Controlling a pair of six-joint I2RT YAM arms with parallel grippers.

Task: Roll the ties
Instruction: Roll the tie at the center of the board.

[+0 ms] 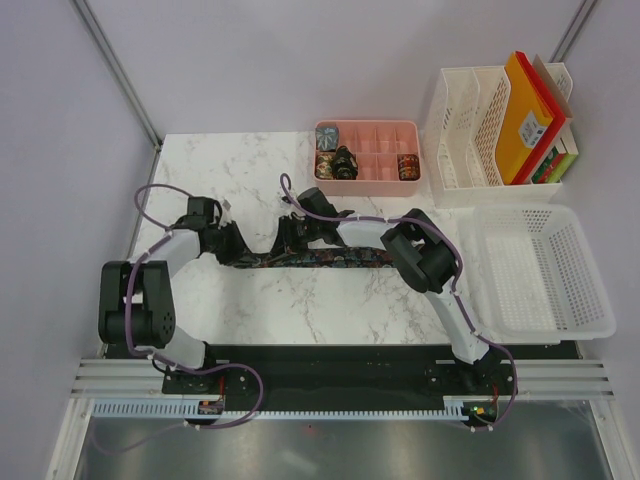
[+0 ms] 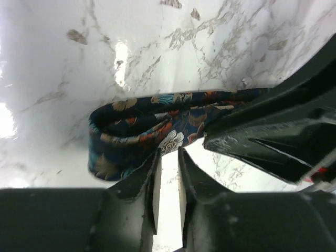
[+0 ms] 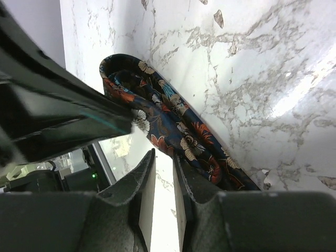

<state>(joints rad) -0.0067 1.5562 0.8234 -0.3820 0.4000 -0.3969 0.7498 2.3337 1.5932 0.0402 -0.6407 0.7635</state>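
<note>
A dark blue tie with an orange and cream flower print (image 1: 330, 258) lies stretched left to right across the marble table, its left end folded back into a loop (image 2: 142, 131). My left gripper (image 1: 237, 248) sits at that folded end, its jaws (image 2: 168, 153) a narrow gap apart with only table showing between them. My right gripper (image 1: 292, 238) hovers just right of it over the tie (image 3: 173, 121), its jaws (image 3: 163, 156) also slightly apart and empty. Four rolled ties rest in the pink tray: grey-blue (image 1: 328, 140), brown, dark (image 1: 345, 160) and red-orange (image 1: 408, 167).
The pink compartment tray (image 1: 375, 182) stands at the back centre. A white file rack (image 1: 470, 130) with orange and red folders is at the back right. A white mesh basket (image 1: 540, 270) sits in front of the rack on the right. The two grippers are close together.
</note>
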